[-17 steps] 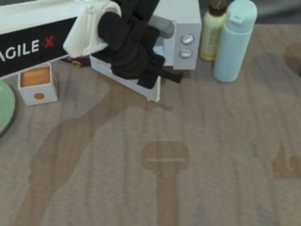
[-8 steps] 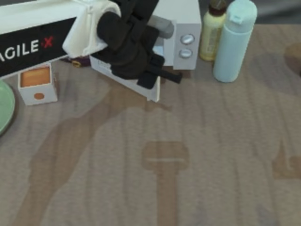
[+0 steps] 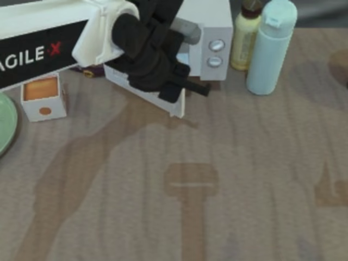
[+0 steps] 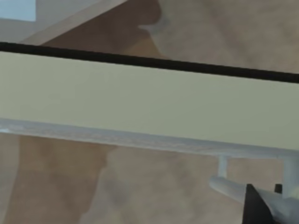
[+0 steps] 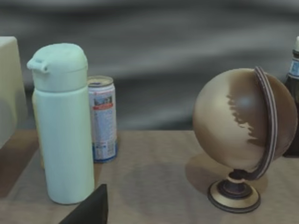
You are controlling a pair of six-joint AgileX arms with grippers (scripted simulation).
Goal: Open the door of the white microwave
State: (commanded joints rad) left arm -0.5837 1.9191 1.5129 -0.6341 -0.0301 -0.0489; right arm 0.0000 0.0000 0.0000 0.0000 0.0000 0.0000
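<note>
The white microwave (image 3: 209, 22) stands at the table's back, its two silver knobs (image 3: 216, 45) facing front. Its door (image 3: 175, 106) is swung out toward the front left, standing at an angle to the oven's front. My left gripper (image 3: 187, 82) sits at the door's free end, shut on the door's grey handle bar (image 4: 229, 186). In the left wrist view the door's cream edge (image 4: 149, 100) fills the middle, and a dark fingertip (image 4: 257, 207) lies against the bar. My right gripper (image 5: 93, 210) is parked off to the right, outside the top view.
A pale blue bottle (image 3: 270, 49) and a yellow bottle (image 3: 244, 38) stand right of the microwave. A white-and-orange cube (image 3: 43, 98) and a green plate (image 3: 5, 122) are at the left. A globe (image 5: 243, 135) and a can (image 5: 103, 119) show in the right wrist view.
</note>
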